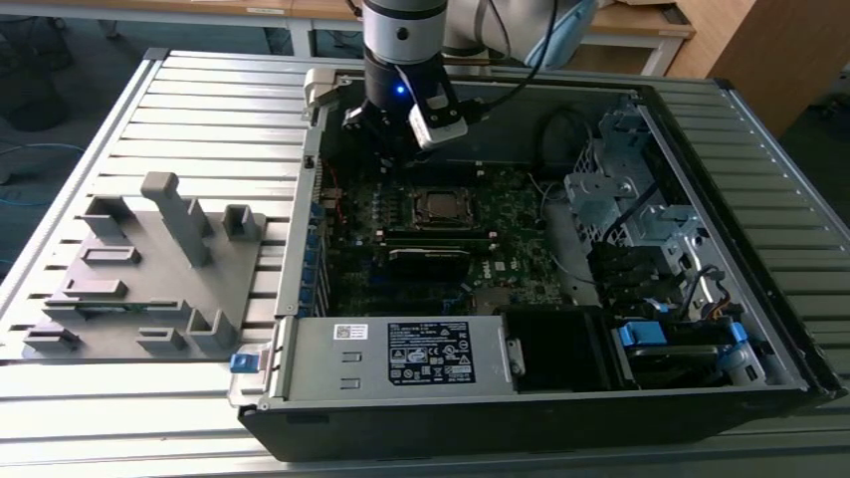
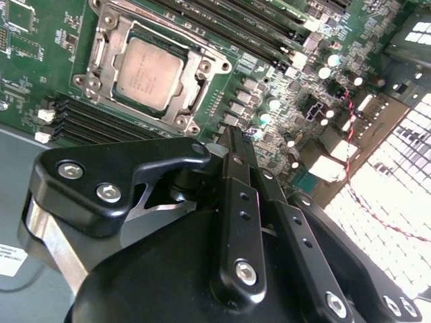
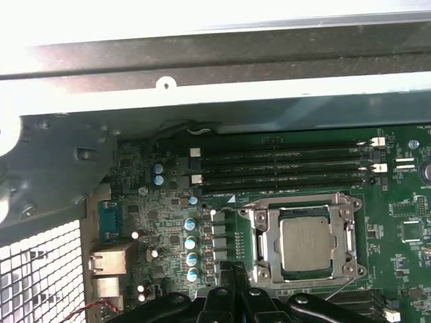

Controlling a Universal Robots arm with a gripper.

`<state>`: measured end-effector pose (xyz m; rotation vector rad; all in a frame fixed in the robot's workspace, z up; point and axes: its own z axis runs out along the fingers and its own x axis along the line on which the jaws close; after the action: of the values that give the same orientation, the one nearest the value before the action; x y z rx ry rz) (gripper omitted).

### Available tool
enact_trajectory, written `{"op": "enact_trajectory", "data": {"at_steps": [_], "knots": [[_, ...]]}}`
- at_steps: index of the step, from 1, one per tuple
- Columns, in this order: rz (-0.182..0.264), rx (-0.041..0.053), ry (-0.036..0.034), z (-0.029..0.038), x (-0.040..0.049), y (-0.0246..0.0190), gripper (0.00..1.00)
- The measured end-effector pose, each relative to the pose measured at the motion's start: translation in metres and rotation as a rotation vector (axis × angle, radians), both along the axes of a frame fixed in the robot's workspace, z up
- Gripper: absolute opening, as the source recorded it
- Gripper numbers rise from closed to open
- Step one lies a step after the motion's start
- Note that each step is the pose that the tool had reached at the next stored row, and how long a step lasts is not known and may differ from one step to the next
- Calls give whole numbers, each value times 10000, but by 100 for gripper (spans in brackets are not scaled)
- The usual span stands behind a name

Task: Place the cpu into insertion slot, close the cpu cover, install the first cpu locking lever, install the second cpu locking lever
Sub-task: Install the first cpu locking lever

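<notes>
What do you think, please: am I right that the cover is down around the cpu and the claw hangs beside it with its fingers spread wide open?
Not quite. The claw is shut, its fingers pressed together with nothing between them, as the second wrist view shows. The rest holds: the cover is down around the cpu, and the claw hangs beside it.

You have the open computer case (image 1: pixel 531 428) at centre and right of the exterior view, with a fixture plate (image 1: pixel 146 269) beside it at left. Mid-frame, the cpu (image 1: pixel 435 207) lies on the motherboard (image 1: pixel 519 249). The cpu cover (image 3: pixel 262 232) seems to lie flat around it. The gripper (image 1: pixel 382 124) hangs behind it, and the power supply (image 1: pixel 398 354) sits in front.
</notes>
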<state>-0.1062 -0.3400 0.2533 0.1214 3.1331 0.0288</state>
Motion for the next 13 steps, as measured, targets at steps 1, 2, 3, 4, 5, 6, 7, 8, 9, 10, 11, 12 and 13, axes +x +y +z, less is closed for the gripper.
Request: {"op": "enact_trajectory", "data": {"at_steps": [1,2,3,4,5,6,7,8,9,10,11,12,13], "knots": [[0,-1,1,0,-11,0,10],[0,-1,1,-1,-23,0,10],[1,-1,0,-2,-33,0,10],[1,0,0,-3,-43,0,10],[1,0,0,-4,-52,0,10],[0,0,0,-4,-60,0,10],[1,0,-1,-5,-66,0,10],[1,0,-1,-6,-72,0,10],[1,0,0,-7,-78,0,10],[1,-1,1,-6,-87,0,10],[0,0,1,-6,-95,0,10],[0,5,1,-7,-103,-1,10],[0,18,1,-7,-111,-1,10]]}}
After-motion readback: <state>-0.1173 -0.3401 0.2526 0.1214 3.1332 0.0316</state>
